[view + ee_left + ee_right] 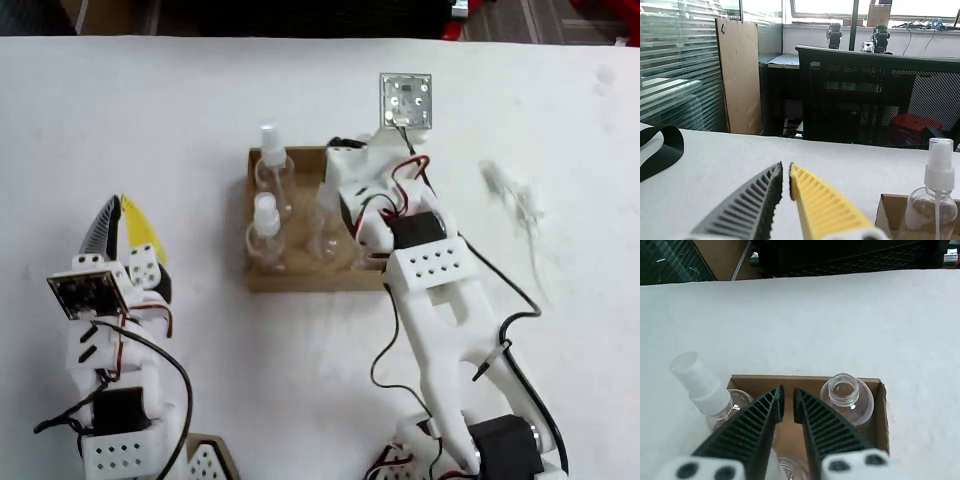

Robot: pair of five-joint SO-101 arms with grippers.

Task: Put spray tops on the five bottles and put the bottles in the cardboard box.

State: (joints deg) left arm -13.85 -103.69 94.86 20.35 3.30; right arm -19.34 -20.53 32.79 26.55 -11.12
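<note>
Table (200, 110): white; box and bottles sit mid-table, btwn my two arms.
R arm (450, 320): stretched fwd from the near edge, wrist bent down over the right half of the box.
L arm (110, 400): folded up at near left, well apart from the box, looks parked.
Cardboard box (300, 278): centre of table, open side up, bottles already standing in it.
R pincer (788, 395): hangs just above the box, fingers pressed nearly together w/ a slim gap, nothing btwn them.
L pincer (786, 175): grey and yellow fingers almost closed, empty, aimed at the far side.
Capped bottles: two in the box's left half, one far (270, 165), one near (265, 235). Those look done.
Open bottle (844, 392): in the box by my R pincer, bare neck, no top. More clear bottles in the right half, count unclear under my arm.
Loose spray top (515, 195): lying on the table, right of the box.
Left, my guess: cap the bare ones; roughly half done.
</note>
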